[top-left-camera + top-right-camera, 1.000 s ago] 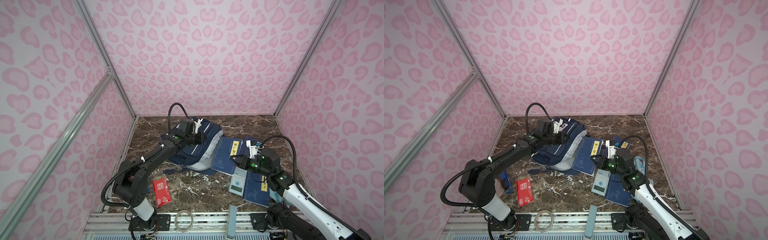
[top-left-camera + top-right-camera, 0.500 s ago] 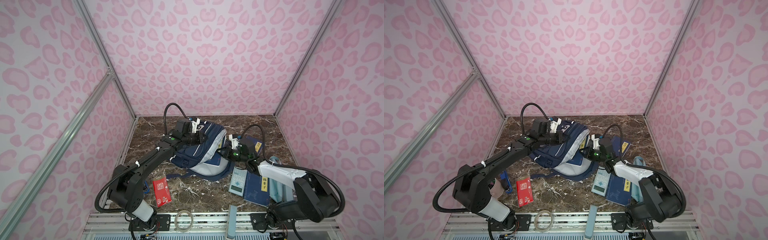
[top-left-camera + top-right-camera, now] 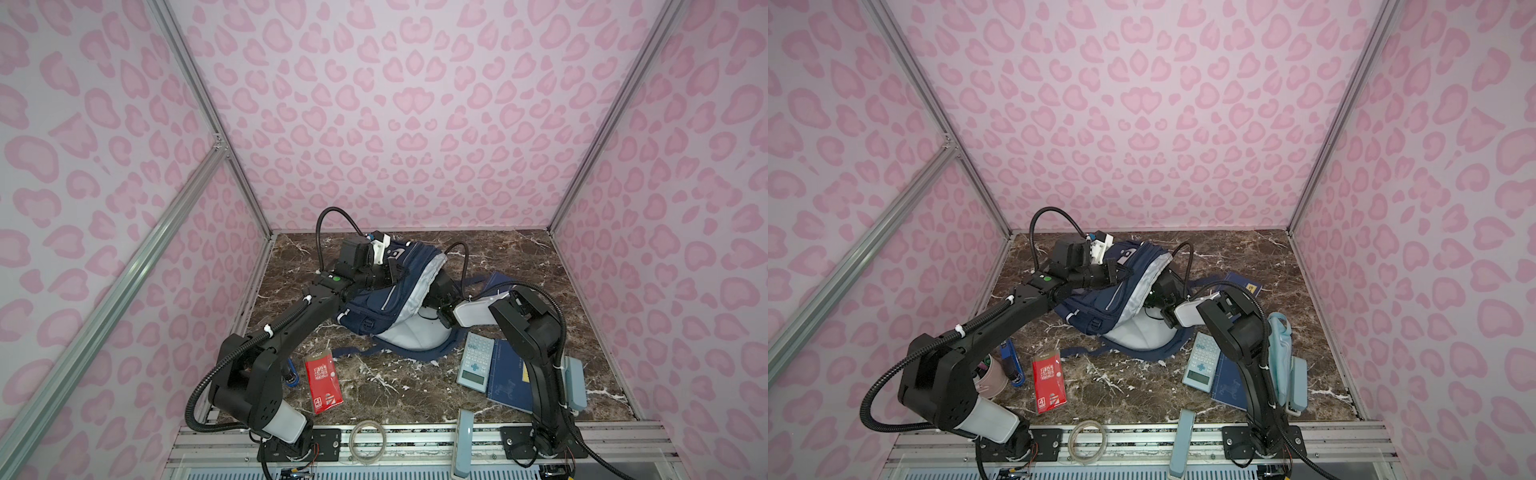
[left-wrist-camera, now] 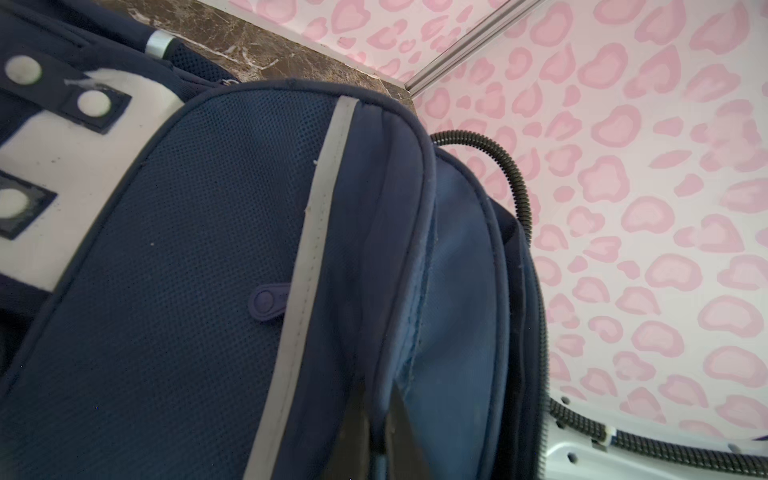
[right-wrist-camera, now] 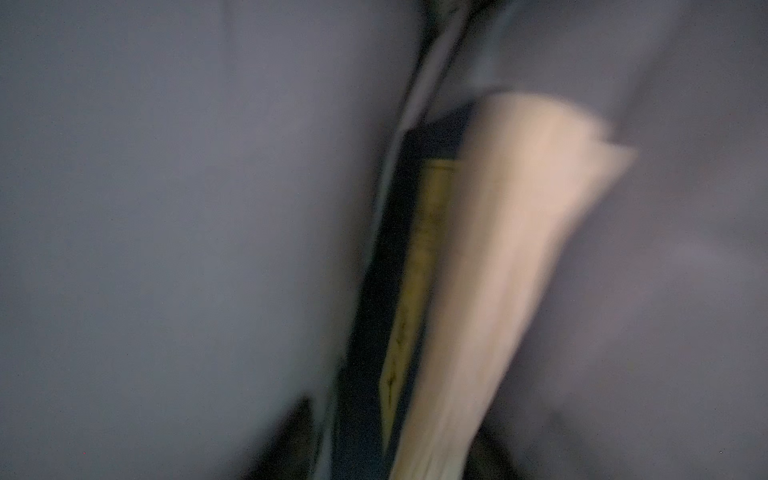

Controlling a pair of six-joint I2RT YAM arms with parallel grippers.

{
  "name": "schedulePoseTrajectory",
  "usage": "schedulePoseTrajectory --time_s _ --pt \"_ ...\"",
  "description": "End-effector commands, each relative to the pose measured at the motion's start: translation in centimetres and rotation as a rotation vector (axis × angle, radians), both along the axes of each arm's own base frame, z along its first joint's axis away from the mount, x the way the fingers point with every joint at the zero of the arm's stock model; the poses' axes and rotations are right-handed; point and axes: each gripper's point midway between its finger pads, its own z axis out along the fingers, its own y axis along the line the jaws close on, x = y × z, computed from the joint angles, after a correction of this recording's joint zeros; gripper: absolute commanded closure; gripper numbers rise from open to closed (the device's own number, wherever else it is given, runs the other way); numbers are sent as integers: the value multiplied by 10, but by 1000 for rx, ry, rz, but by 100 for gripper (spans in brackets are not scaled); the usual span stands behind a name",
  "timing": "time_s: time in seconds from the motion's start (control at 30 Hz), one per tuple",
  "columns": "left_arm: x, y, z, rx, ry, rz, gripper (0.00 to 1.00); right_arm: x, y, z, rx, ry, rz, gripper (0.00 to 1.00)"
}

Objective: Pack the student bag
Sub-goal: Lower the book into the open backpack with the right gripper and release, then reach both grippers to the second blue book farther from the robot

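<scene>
In both top views you see the student bag (image 3: 374, 303) (image 3: 1100, 299) lying on the marble table (image 3: 582, 299), toward the back and left of centre. Its mouth faces right and grey lining shows there. The left gripper (image 3: 398, 272) is pinched onto the upper flap and holds it up off the lower half. The right arm (image 3: 478, 311) reaches under that flap into the mouth, so its gripper is hidden there. A calculator (image 3: 478, 361) lies beside a dark-blue book (image 3: 513, 376) at front right, apart from the bag. A red packet (image 3: 324, 380) lies at front left. Left wrist view: the two dark fingers (image 4: 353, 436) are closed tight on a fold of the bag's navy edge, just beside the reflective stripe (image 4: 307, 249). Right wrist view: heavily blurred. A yellow-labelled book (image 5: 365, 311) with pale page edges stands between grey lining walls. The right gripper (image 5: 390, 453) shows only as dark shapes on either side of the book's near end; you cannot tell whether it grips or stands apart.
</scene>
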Motion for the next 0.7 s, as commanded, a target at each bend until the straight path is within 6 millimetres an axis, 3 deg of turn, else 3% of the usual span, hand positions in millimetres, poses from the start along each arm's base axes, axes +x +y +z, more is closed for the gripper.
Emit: schedulePoseTrajectory --time_s 0.0,0.1,0.43,0.5,0.6,0.63,0.67 --pt "13 8 6 -1 -67 70 97 -11 -13 2 -74 -29 8 25" --pt "21 17 -5 33 -74 132 97 -30 -31 5 -169 -26 35 21" --pt "23 32 -44 97 -43 241 96 -102 -107 39 -435 -69 72 38" --pt "19 32 -49 113 -43 248 91 -109 -123 44 -466 -62 68 33" --pt "13 24 -50 133 -53 239 86 -114 -154 55 -523 -82 19 15" --pt "12 22 -51 146 -55 238 83 -113 -165 58 -543 -81 -8 10" --pt "11 21 -49 159 -64 244 72 -112 -178 61 -562 -78 -44 4"
